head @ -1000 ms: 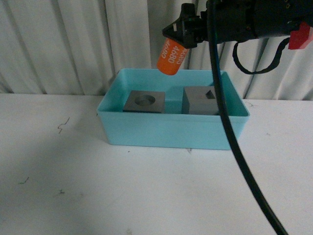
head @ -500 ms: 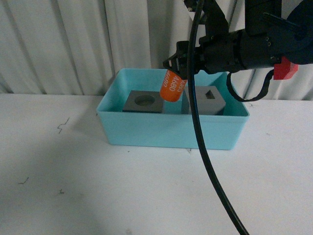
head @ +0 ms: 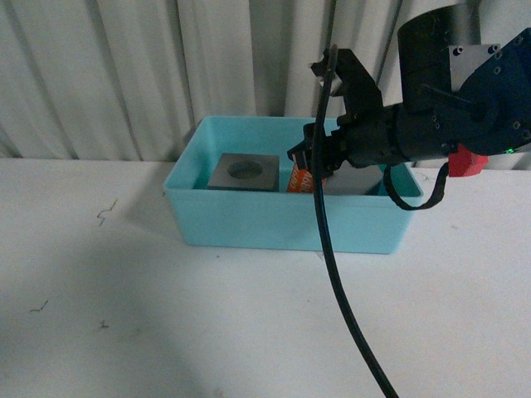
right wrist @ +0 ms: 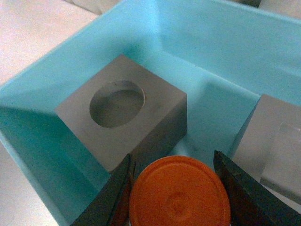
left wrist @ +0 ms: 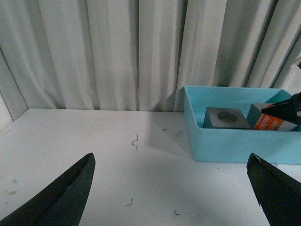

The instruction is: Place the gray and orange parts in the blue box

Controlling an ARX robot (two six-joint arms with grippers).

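The blue box stands at the table's back centre. Inside it lies a gray cube with a round hole, also seen in the right wrist view and the left wrist view. My right gripper is opening around the orange cylinder, lowered inside the box between the two cubes. The cylinder's round end sits between the fingers. The second gray cube is mostly hidden behind the arm in the front view. My left gripper is open over bare table, left of the box.
White curtains hang behind the table. A black cable droops from the right arm across the box's front wall and down over the table. Small dark marks dot the white tabletop.
The right gripper has come down with the orange cylinder, from above the box's back rim to inside the box between the cubes. The left arm stays out of the front view.
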